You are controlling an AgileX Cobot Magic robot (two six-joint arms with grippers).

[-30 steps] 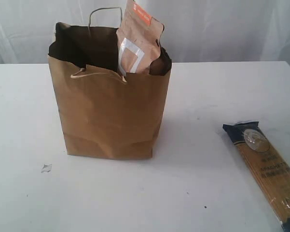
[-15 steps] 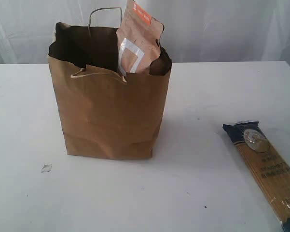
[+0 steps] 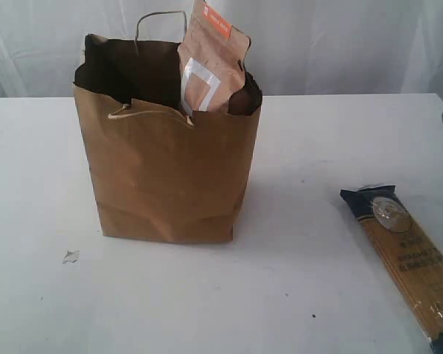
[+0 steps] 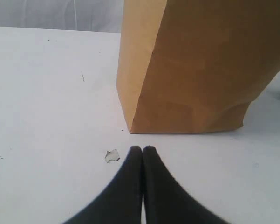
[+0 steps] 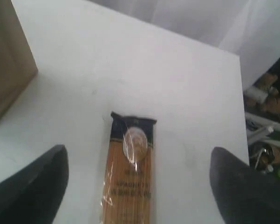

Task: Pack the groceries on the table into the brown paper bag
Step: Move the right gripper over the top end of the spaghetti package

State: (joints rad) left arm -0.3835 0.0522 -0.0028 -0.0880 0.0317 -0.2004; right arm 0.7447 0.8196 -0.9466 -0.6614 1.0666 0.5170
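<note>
We see the brown paper bag [image 3: 166, 177] standing on the table [image 3: 295, 295], with the brown pouch [image 3: 210, 63] poking out of its top. The spaghetti pack [image 3: 409, 262] lies flat, well apart from the bag. Our left gripper [image 4: 143, 149] is pressed together in the air, well short of the bag; our right gripper [image 5: 137, 156] is spread wide above the spaghetti pack

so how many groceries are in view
2. The long spaghetti pack with dark blue ends lies on the white tabletop right of the tall brown paper bag; the brown pouch with white square sticks out of that bag. Others may be hidden inside.
</note>
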